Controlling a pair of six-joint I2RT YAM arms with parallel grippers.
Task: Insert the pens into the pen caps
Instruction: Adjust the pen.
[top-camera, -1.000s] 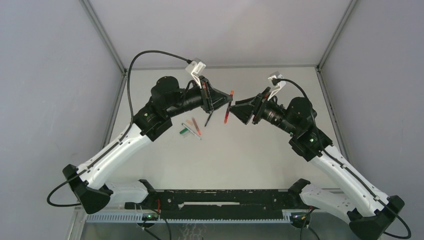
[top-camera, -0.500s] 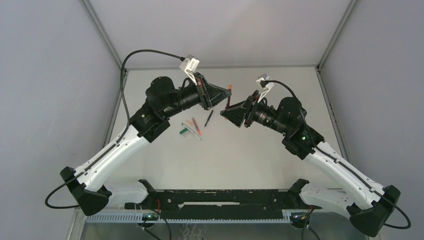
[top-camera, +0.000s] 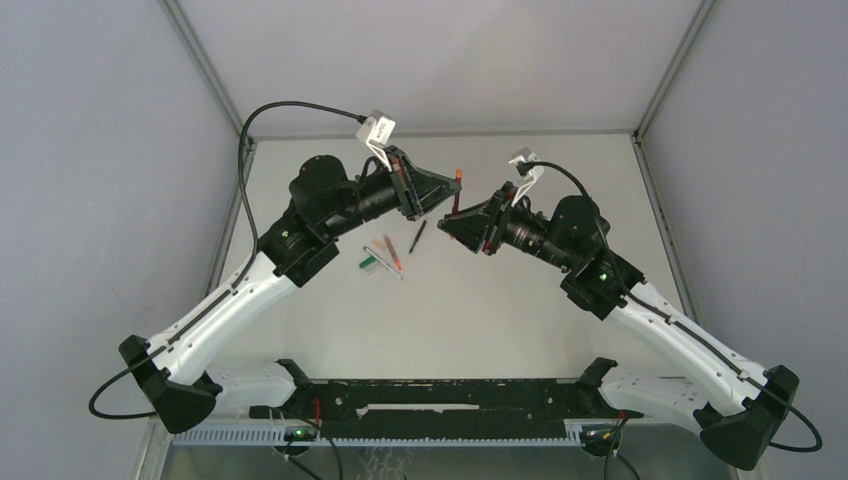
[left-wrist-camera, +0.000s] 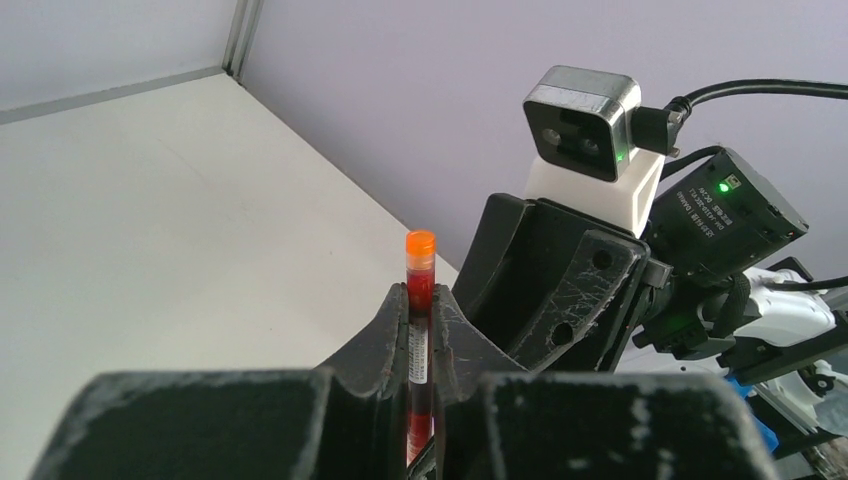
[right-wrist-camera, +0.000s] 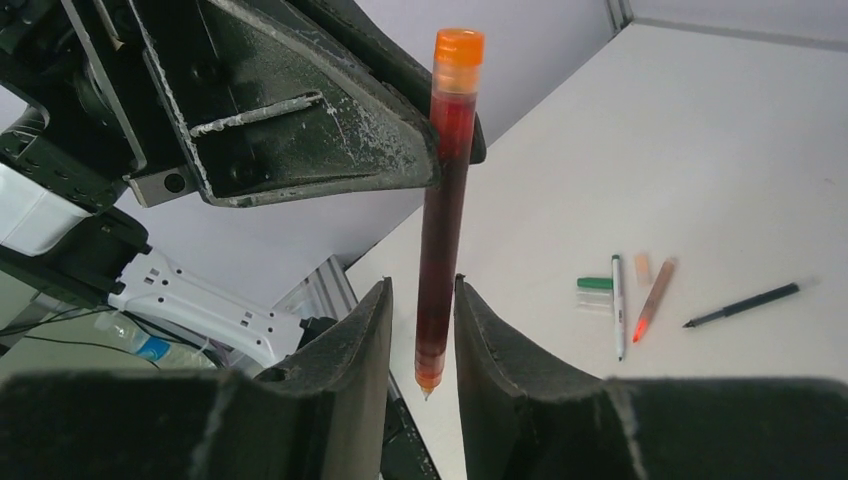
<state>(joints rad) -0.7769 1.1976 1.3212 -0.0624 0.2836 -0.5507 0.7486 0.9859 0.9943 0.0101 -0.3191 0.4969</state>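
Observation:
My left gripper (top-camera: 452, 196) is shut on a red pen (left-wrist-camera: 419, 290) with an orange end and holds it upright above the table. My right gripper (top-camera: 448, 222) faces it. In the right wrist view the same red pen (right-wrist-camera: 440, 210) hangs between my right gripper's (right-wrist-camera: 422, 283) open fingers, with a gap on each side and its tip free. On the table lie a black pen (top-camera: 417, 236), a second red pen (top-camera: 393, 252), a pale-barrelled pen (top-camera: 384, 263) and a green cap (top-camera: 368, 263). The right wrist view also shows a small pale orange cap (right-wrist-camera: 643, 267).
The pens on the table lie together left of centre, below my left wrist. Grey walls close in the white table (top-camera: 520, 320) at the back and both sides. A black rail (top-camera: 440, 400) runs along the near edge between the arm bases.
Both grippers have shifted left and come closer together. The right gripper's fingers now straddle the lower part of the red pen. The black pen on the table is uncovered.

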